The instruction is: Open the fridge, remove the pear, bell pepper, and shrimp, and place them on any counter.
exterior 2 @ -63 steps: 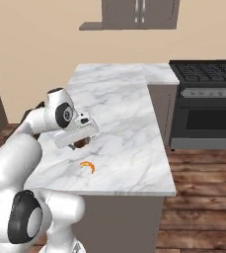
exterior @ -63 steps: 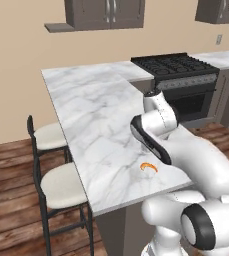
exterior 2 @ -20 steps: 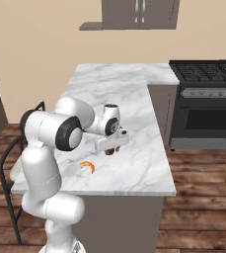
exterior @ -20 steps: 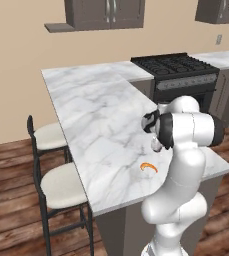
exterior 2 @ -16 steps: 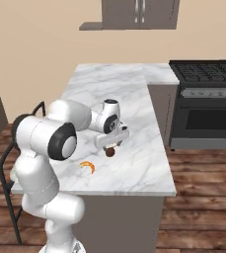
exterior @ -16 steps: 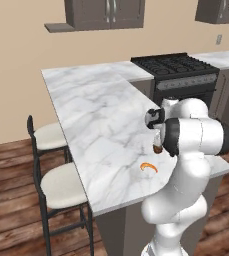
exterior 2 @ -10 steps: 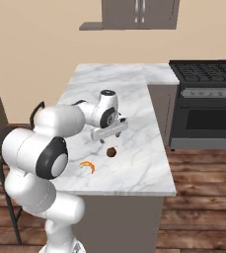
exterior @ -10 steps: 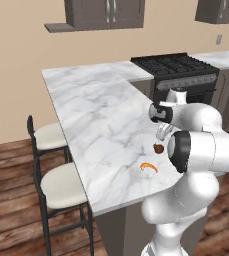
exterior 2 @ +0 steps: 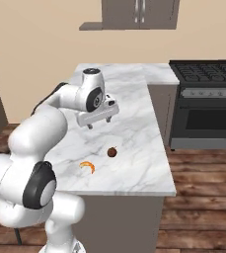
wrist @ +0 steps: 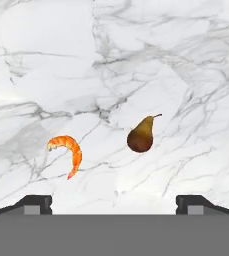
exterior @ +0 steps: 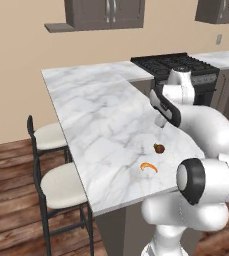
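Hand view looks down at the counter point(wrist: 151, 45) and shows two small things on the marble: the pear point(wrist: 141, 135) lying on its side with the stem up to the right, and the shrimp point(wrist: 67, 151) a little apart from it. Both rest on the slab and nothing holds them. The gripper point(wrist: 114, 202) has its two finger tips spread wide at the bottom corners, with only bare marble between them, so the fingers are released and hold nothing.

From the right base view, the gripper point(exterior 2: 97, 117) hangs above the counter point(exterior 2: 134, 170), higher than the pear point(exterior 2: 112, 152) and away from it, toward the far side of the slab. The shrimp point(exterior 2: 88, 166) lies near the front edge. The left base view gives the same layout: pear point(exterior: 159, 148) and shrimp point(exterior: 148, 167) near the front corner of the counter point(exterior: 86, 115), with the gripper point(exterior: 162, 121) above and beyond them.

I judge that two of the three items are delivered; the bell pepper is not on this slab, so one more trip to the fridge remains.

The risks I see:
- The pear is round and lies on its side, so a small knock from the arm's forearm or elbow could roll it toward the edge.
- The shrimp is close to the front edge; a low arm swing while the base drives off could sweep it to the floor.
- Lifting the hand higher first would lower both risks.
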Motion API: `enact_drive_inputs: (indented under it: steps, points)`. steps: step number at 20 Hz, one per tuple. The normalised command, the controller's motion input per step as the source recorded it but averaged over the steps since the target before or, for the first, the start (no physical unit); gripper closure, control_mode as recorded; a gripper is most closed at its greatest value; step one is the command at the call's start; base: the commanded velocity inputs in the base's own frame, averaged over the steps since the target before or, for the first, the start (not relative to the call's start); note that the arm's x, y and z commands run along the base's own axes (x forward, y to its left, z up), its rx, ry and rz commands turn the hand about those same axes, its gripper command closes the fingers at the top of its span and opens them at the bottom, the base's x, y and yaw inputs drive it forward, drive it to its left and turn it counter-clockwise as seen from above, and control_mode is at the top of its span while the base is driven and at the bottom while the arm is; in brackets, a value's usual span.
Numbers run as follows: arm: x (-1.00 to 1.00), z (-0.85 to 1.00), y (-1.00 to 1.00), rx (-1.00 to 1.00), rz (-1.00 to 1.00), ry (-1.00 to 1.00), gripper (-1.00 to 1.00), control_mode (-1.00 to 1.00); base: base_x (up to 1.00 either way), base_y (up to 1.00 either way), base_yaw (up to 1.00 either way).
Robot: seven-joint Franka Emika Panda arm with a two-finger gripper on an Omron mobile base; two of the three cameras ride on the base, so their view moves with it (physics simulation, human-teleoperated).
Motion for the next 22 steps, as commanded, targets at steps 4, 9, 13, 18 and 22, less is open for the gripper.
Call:
enact_drive_inputs:
  steps: [4, 9, 13, 18, 22]
  points:
    - [-0.75, 1.00, 0.14, 0.02, -0.09, -0.20, -1.00, -1.00, 0.00, 0.00, 0.00]
    - [-0.80, 0.93, 0.13, 0.06, -0.14, -0.21, -1.00, -1.00, 0.00, 0.00, 0.00]
    - [-0.67, 0.76, 0.15, 0.06, -0.20, -0.15, -1.00, -1.00, 0.00, 0.00, 0.00]
    - [-0.80, 0.32, 0.17, 0.01, -0.22, -0.11, -1.00, -1.00, 0.00, 0.00, 0.00]
    - [-0.62, 0.13, 0.14, 0.00, -0.19, -0.20, -1.00, -1.00, 0.00, 0.00, 0.00]
